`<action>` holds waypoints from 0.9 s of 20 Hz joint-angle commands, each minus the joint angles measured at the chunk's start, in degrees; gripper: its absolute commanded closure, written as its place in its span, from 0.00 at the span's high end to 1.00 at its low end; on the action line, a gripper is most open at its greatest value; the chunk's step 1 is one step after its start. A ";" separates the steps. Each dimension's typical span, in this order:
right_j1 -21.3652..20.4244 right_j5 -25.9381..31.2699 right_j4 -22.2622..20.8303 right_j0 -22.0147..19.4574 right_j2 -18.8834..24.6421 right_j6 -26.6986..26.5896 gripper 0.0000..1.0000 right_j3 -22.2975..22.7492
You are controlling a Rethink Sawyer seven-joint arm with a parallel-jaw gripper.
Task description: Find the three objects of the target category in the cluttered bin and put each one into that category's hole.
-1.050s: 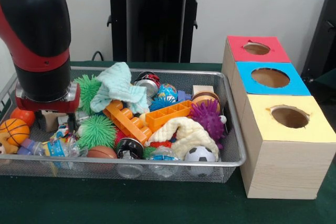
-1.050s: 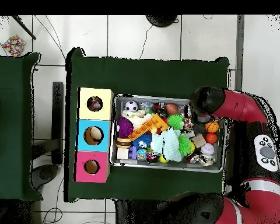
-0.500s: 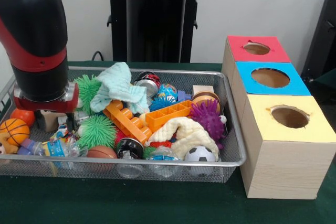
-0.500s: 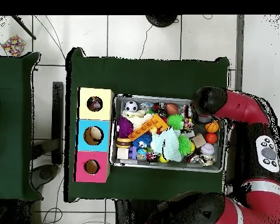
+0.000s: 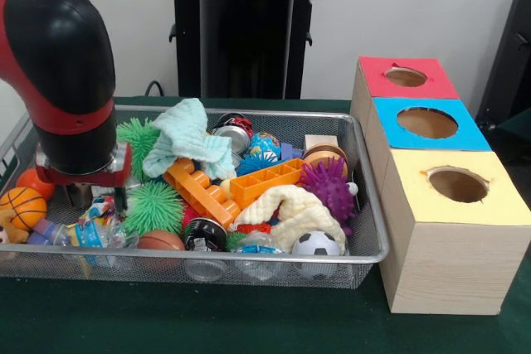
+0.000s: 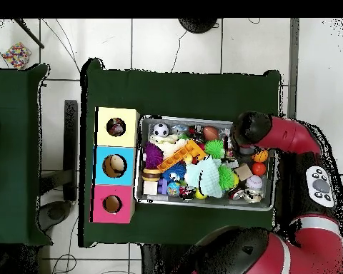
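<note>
In the front view, the wire bin (image 5: pixel 369 230) fills the middle and left of the frame, its long axis running left to right on a dark green table (image 5: pixel 249 321). The gripper (image 5: pixel 93 198) hangs at the bin's left end, under the red and black arm (image 5: pixel 62 64), low among the toys beside a small basketball (image 5: pixel 21 206) and a green spiky ball (image 5: pixel 153 207); whether its jaws are open or closed cannot be told here. An orange block (image 5: pixel 265 182) lies in the bin's middle, its long axis slanting up toward the right, just beside a purple spiky ball (image 5: pixel 328 186), with a soccer ball (image 5: pixel 315 244) at the lower rim. At right stands a wooden box (image 5: pixel 440 263) with three holes: red (image 5: pixel 406 76) at the top, blue (image 5: pixel 427 123), yellow (image 5: pixel 457 184) lowest. A pale wall closes the background. In the overhead view, the bin (image 6: pixel 206 203) sits mid-frame on the green table (image 6: pixel 181 89), the box (image 6: pixel 116 165) touching its left side, its long axis vertical with yellow uppermost. The arm (image 6: pixel 274 132) covers the bin's upper right corner, hiding the gripper. White floor tiles (image 6: pixel 174 43) surround the table.
</note>
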 commanded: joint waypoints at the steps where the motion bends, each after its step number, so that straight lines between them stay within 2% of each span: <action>1: 2.48 4.78 -0.05 0.95 -0.15 3.39 1.00 4.01; 4: 3.14 4.89 -3.12 2.16 -1.64 0.90 1.00 1.43; 8: 5.33 4.22 -4.43 2.89 -2.98 0.09 1.00 -0.55; 14: 6.35 3.38 -4.43 4.06 -4.56 0.01 1.00 -1.38; 18: 6.62 2.48 -3.43 3.95 -4.16 -0.62 1.00 -1.29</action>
